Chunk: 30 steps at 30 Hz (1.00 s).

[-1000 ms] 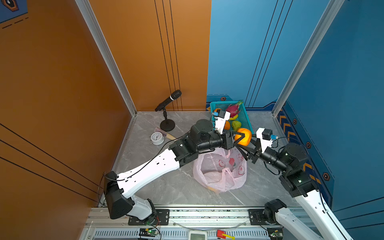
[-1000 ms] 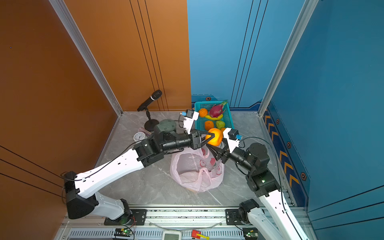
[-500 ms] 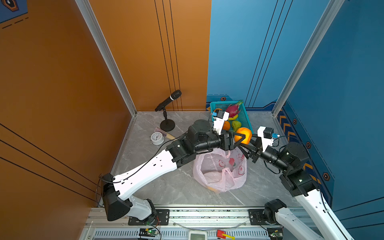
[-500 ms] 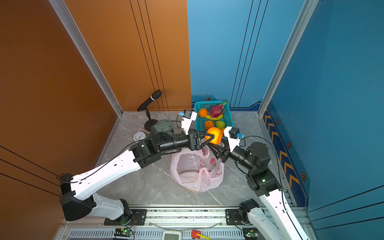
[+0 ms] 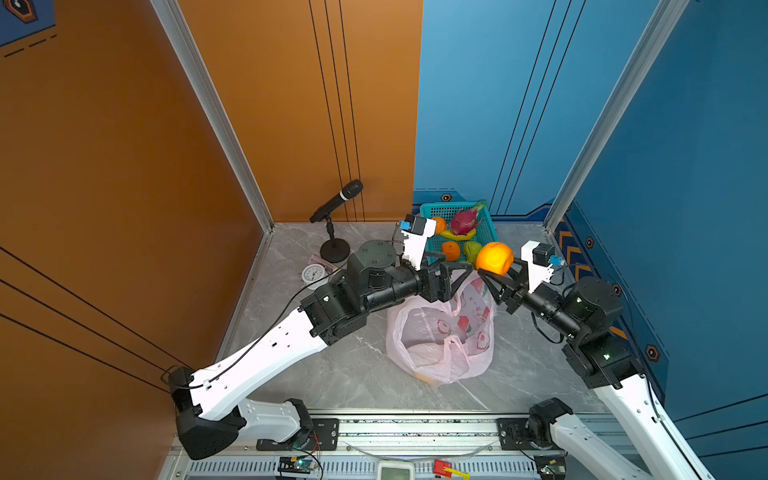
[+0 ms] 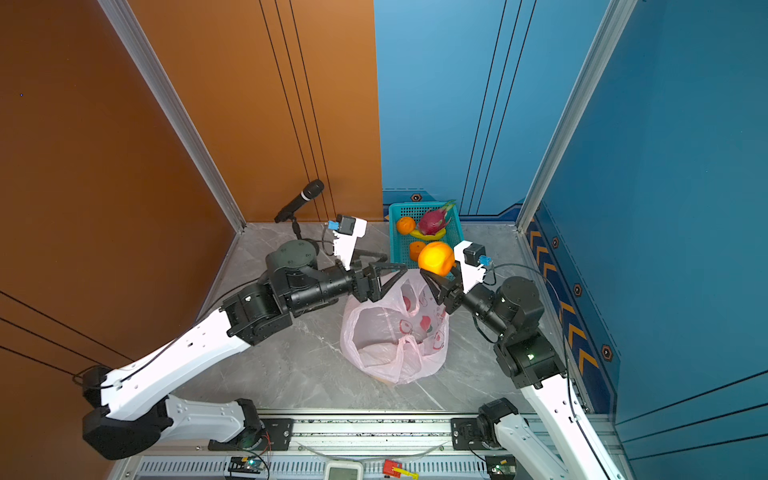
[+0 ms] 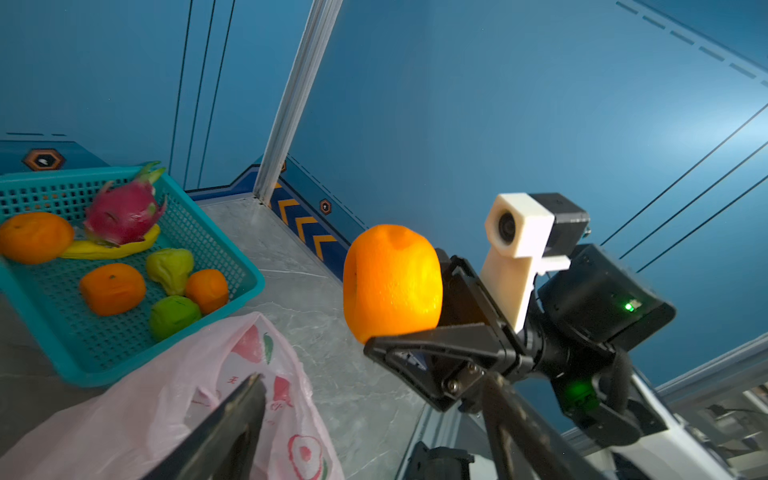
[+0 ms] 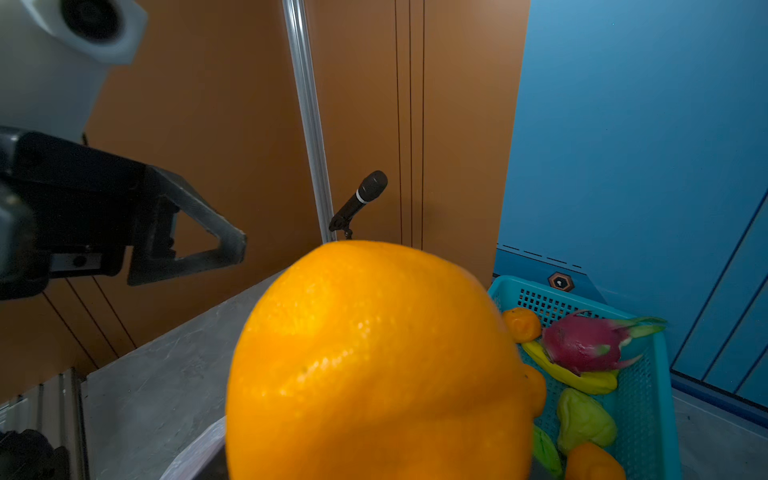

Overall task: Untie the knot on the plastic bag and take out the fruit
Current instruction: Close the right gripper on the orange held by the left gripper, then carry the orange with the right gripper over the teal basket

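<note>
The right gripper (image 5: 496,270) clasps an orange fruit (image 5: 493,258) in the air above the plastic bag (image 5: 440,332), which lies open-mouthed with no knot showing. The left gripper (image 5: 463,278) stands spread and empty just beside it. Several fruits (image 5: 451,250) already sit in the teal basket (image 5: 449,204), though an orange shape (image 5: 428,377) at the bag's near edge suggests more remains. The setting is a grey marbled tabletop (image 5: 332,374) between orange and blue walls, with a microphone (image 5: 336,201) and a small clock (image 5: 312,274) nearby.

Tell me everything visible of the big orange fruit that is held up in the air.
The orange fruit is large and rounded, bright orange shading to yellow, with dimpled skin and one dent. The right gripper holds it in the air, jaws closed on it, near the far edge of the pink plastic bag and beside the teal basket. The open left gripper is close but clear of it.
</note>
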Motion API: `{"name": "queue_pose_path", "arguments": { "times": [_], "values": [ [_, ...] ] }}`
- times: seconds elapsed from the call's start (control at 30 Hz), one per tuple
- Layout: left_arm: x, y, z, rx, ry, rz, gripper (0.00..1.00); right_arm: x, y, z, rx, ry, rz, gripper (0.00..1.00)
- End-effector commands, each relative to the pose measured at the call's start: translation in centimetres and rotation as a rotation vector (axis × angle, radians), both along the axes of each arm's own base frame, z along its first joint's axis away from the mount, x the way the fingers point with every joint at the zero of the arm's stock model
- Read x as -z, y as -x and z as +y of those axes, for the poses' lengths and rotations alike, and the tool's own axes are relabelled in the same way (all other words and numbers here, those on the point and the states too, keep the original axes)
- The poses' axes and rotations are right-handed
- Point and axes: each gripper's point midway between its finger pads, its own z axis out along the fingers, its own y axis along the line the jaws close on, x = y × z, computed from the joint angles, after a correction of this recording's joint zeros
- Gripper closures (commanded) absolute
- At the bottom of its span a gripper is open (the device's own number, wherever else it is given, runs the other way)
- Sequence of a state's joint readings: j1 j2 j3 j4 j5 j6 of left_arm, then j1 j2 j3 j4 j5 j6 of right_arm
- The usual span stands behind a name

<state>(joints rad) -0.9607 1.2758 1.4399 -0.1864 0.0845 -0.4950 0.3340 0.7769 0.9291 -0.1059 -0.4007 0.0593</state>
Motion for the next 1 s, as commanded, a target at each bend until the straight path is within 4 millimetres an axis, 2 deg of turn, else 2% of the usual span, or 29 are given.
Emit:
{"name": "queue_pose_path", "arguments": {
  "times": [0.0,0.23,0.3,0.57,0.83,0.97],
  "values": [
    [3.0,-1.3,1.4,-0.068,-0.161,-0.041,0.16,1.4,-2.7,-1.3,0.113,0.056,0.087,0.47],
    [5.7,-2.9,1.8,-0.069,-0.313,-0.075,0.15,4.4,-8.2,-0.9,0.141,0.084,0.217,0.48],
    [6.3,-3.6,1.8,-0.052,-0.327,-0.058,0.10,5.3,-10.1,-0.8,0.153,0.087,0.250,0.48],
    [8.3,-8.3,2.0,0.013,-0.300,0.042,0.08,8.5,-16.3,-1.6,0.227,0.098,0.330,0.48],
    [8.7,-12.5,0.9,0.067,-0.331,0.026,0.07,12.8,-23.0,-3.3,0.350,0.104,0.429,0.48],
    [9.0,-14.2,0.5,0.061,-0.337,0.024,0.07,14.7,-25.5,-3.6,0.384,0.107,0.463,0.48]
  ]
}}
